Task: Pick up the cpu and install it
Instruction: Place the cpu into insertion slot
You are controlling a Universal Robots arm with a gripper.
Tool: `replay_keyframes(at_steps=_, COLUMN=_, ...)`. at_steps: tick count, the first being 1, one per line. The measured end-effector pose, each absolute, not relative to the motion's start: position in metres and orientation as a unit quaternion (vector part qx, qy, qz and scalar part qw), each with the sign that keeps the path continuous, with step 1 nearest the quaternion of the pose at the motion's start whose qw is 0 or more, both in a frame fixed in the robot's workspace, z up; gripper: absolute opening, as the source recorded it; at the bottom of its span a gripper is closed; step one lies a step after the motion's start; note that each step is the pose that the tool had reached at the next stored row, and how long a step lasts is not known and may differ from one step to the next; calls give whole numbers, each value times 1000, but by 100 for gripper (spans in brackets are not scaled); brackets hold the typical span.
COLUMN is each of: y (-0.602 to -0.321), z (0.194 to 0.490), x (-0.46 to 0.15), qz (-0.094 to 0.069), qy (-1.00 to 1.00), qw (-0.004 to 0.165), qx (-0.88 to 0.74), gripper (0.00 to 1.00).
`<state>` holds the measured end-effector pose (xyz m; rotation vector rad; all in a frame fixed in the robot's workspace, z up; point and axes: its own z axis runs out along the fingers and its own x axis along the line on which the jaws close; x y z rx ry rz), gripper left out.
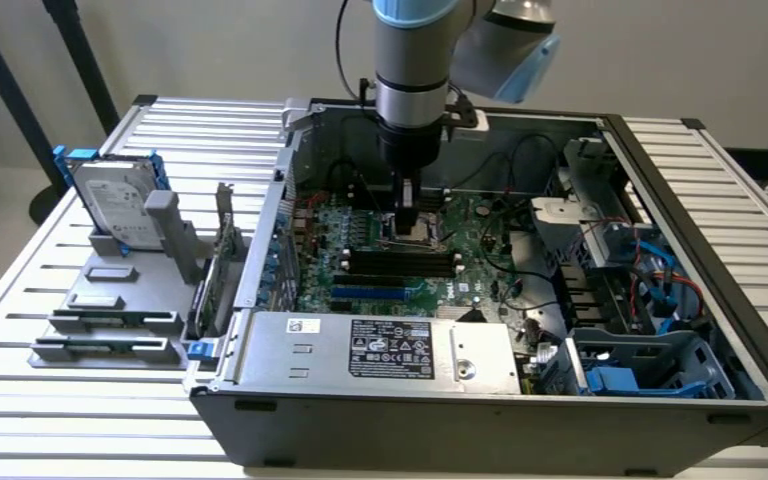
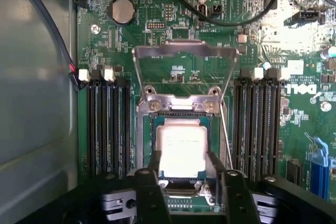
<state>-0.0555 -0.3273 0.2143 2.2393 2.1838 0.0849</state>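
Note:
The cpu (image 2: 181, 145), a small square chip with a shiny silver top, lies flat in the motherboard socket (image 2: 148, 129). The socket's metal load plate (image 2: 184, 51) stands hinged up behind it. My gripper (image 2: 185, 165) reaches straight down into the open computer case, and its two dark fingers (image 2: 155, 165) are closing on opposite edges of the chip, not yet touching it. In the exterior view the gripper (image 1: 408, 215) hangs over the middle of the green motherboard (image 1: 471, 255), hiding the chip beneath it.
Black memory slots (image 2: 107, 124) flank the socket on both sides. Black cables (image 2: 220, 22) arc over the board. A power supply (image 1: 384, 350) fills the case front, and drive bays (image 1: 638, 360) sit at the exterior view's right. A grey holder with a hard drive (image 1: 115, 205) stands outside at the left.

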Motion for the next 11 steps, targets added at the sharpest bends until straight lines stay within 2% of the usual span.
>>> replay_keyframes(at_steps=2, y=-329, z=215, x=-62, qz=28, qy=698, qw=6, qx=716, gripper=36)
replay_keyframes(at_steps=3, y=-330, z=215, x=-65, qz=28, qy=698, qw=6, qx=716, gripper=36)
replay_keyframes(at_steps=5, y=-331, z=216, x=-72, qz=28, qy=698, qw=6, qx=716, gripper=24)
replay_keyframes(at_steps=6, y=-332, z=216, x=-76, qz=28, qy=698, qw=6, qx=716, gripper=24)
replay_keyframes(at_steps=7, y=-332, z=217, x=-79, qz=28, qy=698, qw=6, qx=716, gripper=13)
replay_keyframes(at_steps=11, y=-332, z=217, x=-86, qz=28, qy=698, qw=5, qx=716, gripper=11)
